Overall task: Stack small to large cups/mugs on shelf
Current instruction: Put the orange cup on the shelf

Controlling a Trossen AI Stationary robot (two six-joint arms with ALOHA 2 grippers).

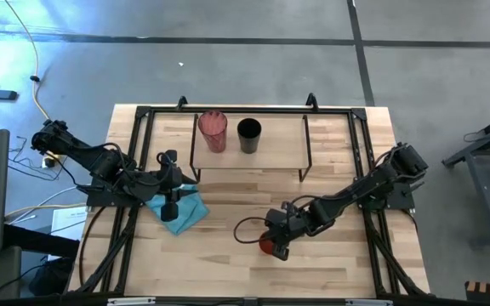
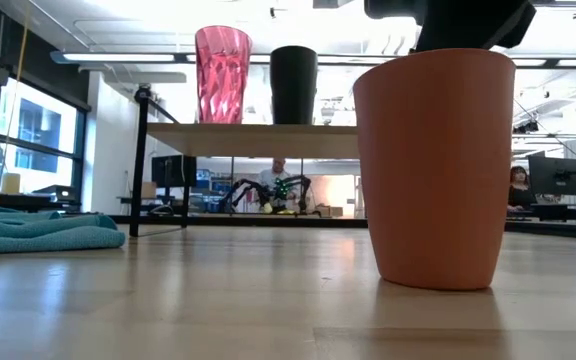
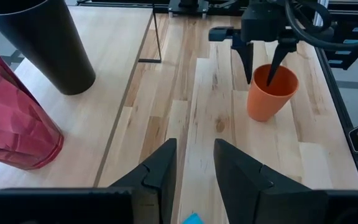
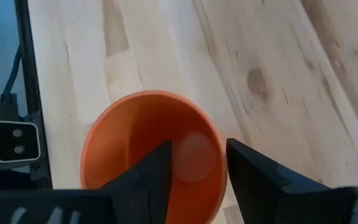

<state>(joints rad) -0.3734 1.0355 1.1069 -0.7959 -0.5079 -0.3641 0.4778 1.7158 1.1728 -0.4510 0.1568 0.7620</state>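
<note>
Three cups are out. On the left, the left gripper (image 1: pixel 171 210) hangs over a rumpled teal cloth (image 1: pixel 183 212), its fingers apart and holding nothing. On the shelf (image 1: pixel 253 159), with its pale wood top and thin black legs, a faceted, see-through pink tumbler (image 1: pixel 213 131) stands beside a smooth black cup (image 1: pixel 248 135). Farther right, the matte orange cup (image 3: pixel 271 92) stands upright and empty on the table (image 1: pixel 347 263). The right gripper (image 3: pixel 263 68) straddles its rim with fingers parted, one inside and one outside. From above, the arm hides much of that cup.

We see the tumbler (image 1: pixel 213 131) and mid-height cup (image 1: pixel 248 134) side by side on the shelf (image 1: pixel 253 158) at the table's (image 1: pixel 228 272) back, cloth (image 1: pixel 181 210) front-left of it, short cup (image 1: pixel 267 245) front-right, right gripper (image 1: pixel 272 240) over it, left gripper (image 1: pixel 171 211) above the cloth.
</note>
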